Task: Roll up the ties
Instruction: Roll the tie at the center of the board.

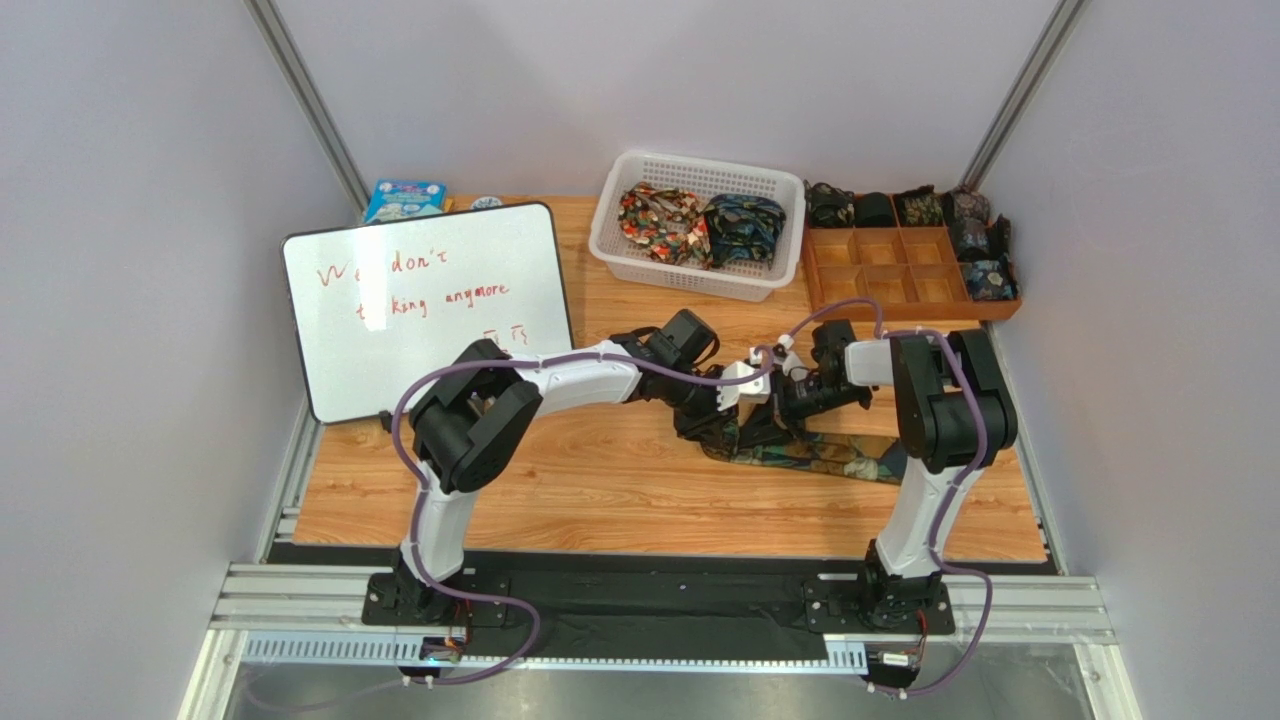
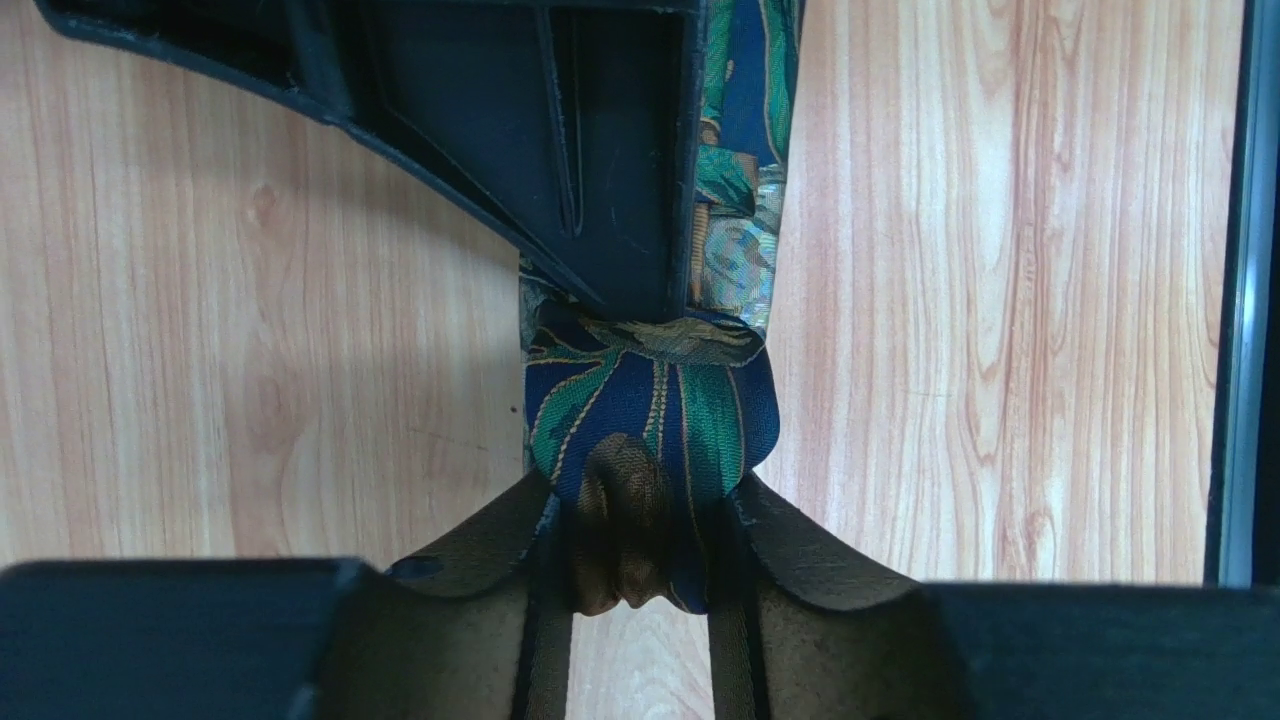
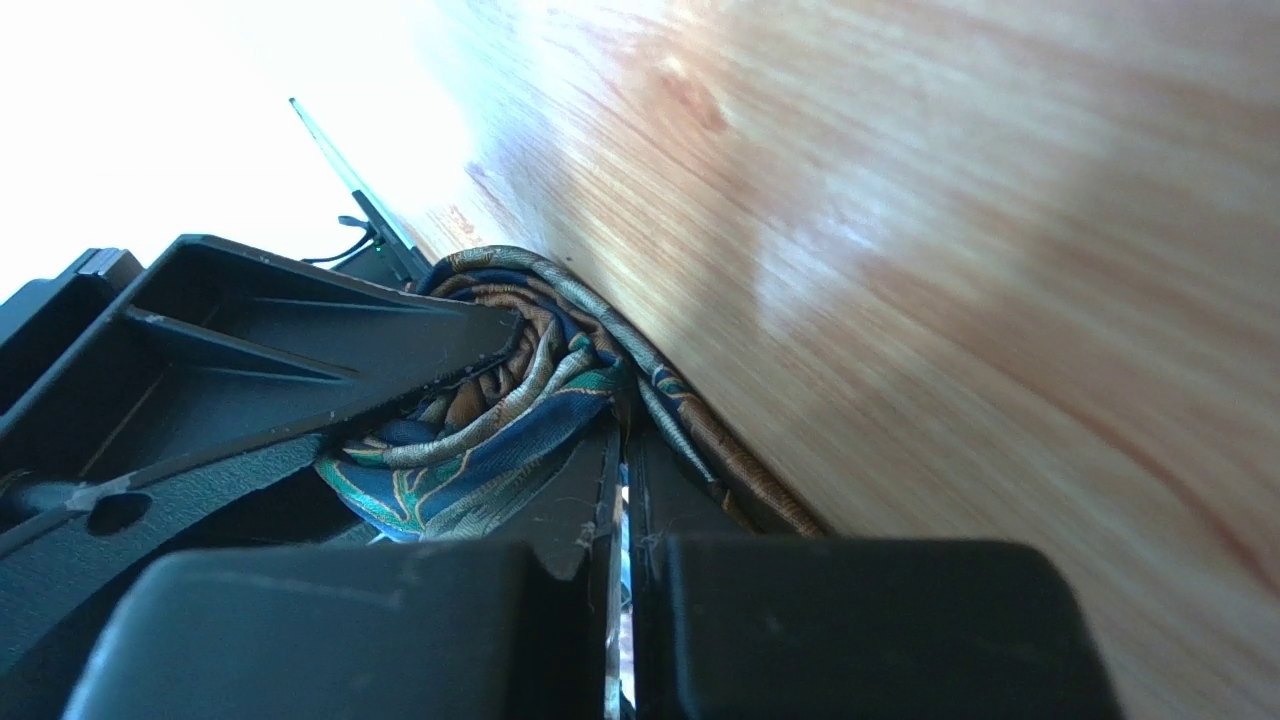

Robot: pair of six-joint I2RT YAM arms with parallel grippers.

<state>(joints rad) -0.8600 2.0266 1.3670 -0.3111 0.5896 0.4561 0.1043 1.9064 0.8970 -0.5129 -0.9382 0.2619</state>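
**Position.** The worked tie [image 1: 819, 453] lies on the table [image 1: 601, 495] just right of centre in the overhead view, and its free length trails toward 4 o'clock. Bunched ties [image 1: 706, 225] sit in the white basket [image 1: 609, 225] at 12 o'clock. Finished rolls [image 1: 984, 278] occupy outer cells of the wooden tray [image 1: 902, 311] at 2 o'clock.

**Left gripper [image 2: 646, 510].** The jaws are closed in on the started coil at the tie's end, one finger on either side, with fabric bulging between them.

**Right gripper [image 3: 621, 450].** The jaws are pressed together and show only a hairline slit. Folds of the tie bunch against its 9 o'clock side. Whether any layer is nipped between the fingers cannot be told.

**Step in hand, as judged.** Turning the started coil along the strip.

**Recommendations.**
- Grip firmly with the left but without crushing, so the core keeps round.
- Turn squarely along the tie's axis, so the edges stack and the coil does not cone.
- Have the right gripper hold the strip flat and taut toward 4 o'clock.

**Risk.** The fabric looks slippery and may spring loose if either hold slackens
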